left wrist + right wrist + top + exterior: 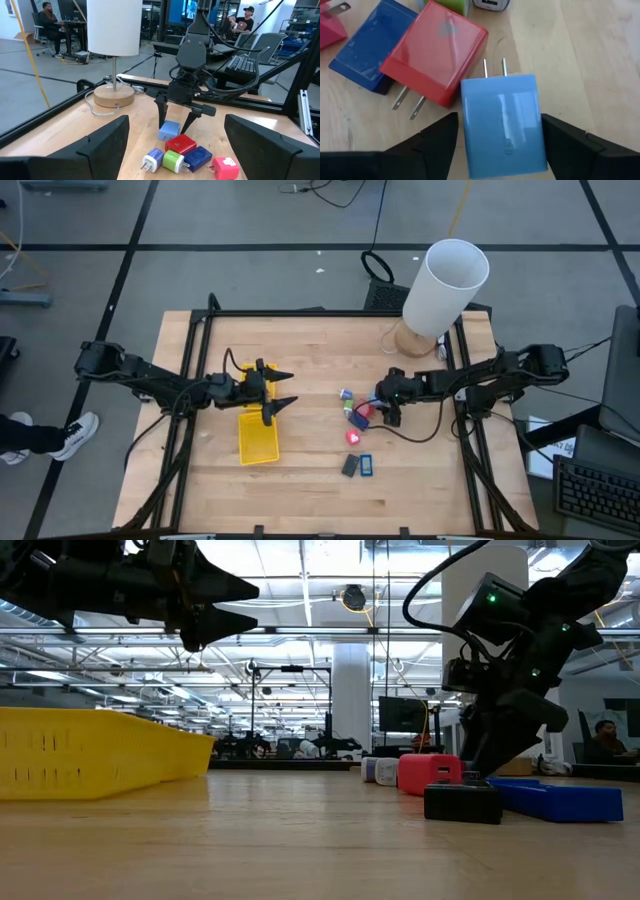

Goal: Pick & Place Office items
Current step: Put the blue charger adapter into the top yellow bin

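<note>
One wooden table [310,480] | yellow tray [258,438] | right gripper [175,119] straddling light-blue charger [502,122]

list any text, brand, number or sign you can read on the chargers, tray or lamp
None can be read.
light blue charger: glossy face, a faint mark low down, too blurred to read.
red charger: faint pale smudge, not legible.
yellow tray: no lettering seen.
white lamp shade: plain.
</note>
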`<action>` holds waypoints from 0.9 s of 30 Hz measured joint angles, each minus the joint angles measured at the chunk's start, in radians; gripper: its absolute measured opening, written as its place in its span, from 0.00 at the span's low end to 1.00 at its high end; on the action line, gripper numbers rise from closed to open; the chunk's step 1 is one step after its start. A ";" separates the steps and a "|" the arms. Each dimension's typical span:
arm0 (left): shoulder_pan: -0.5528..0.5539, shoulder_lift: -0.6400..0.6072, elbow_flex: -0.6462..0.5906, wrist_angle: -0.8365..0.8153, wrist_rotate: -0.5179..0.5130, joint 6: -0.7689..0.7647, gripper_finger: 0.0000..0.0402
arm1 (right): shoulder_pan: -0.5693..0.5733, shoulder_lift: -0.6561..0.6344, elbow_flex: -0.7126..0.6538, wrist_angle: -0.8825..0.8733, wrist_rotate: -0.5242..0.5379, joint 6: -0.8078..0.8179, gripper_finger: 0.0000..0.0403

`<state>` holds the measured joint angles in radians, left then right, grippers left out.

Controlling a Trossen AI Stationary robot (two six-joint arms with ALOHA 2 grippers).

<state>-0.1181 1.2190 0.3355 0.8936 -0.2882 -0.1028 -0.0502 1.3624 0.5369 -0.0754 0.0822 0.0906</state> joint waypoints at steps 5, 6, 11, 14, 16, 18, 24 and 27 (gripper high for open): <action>0.000 0.000 0.000 0.001 0.000 -0.001 0.83 | 0.000 0.000 0.000 -0.005 -0.002 0.002 0.63; 0.000 0.000 0.000 0.001 0.000 -0.001 0.82 | 0.000 0.000 0.000 -0.008 -0.002 0.002 0.63; 0.000 0.000 0.000 0.001 0.000 -0.002 0.80 | 0.000 -0.001 -0.015 -0.004 -0.001 -0.002 0.63; 0.000 0.000 0.000 0.001 0.000 -0.002 0.78 | 0.000 -0.003 -0.029 0.004 0.000 -0.002 0.63; 0.000 0.000 0.000 0.001 0.000 -0.002 0.78 | 0.000 -0.003 -0.035 0.004 0.000 -0.002 0.63; 0.000 0.000 0.000 0.001 0.000 -0.002 0.78 | 0.000 -0.003 -0.037 0.004 0.000 -0.002 0.63; 0.000 0.000 0.000 0.001 0.000 -0.002 0.80 | 0.000 -0.003 -0.038 0.000 0.000 -0.004 0.63; 0.000 0.000 0.000 0.001 -0.001 -0.004 0.79 | 0.000 -0.003 -0.038 -0.009 -0.001 -0.004 0.63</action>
<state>-0.1181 1.2190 0.3355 0.8948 -0.2889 -0.1069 -0.0505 1.3594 0.4992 -0.0841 0.0814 0.0862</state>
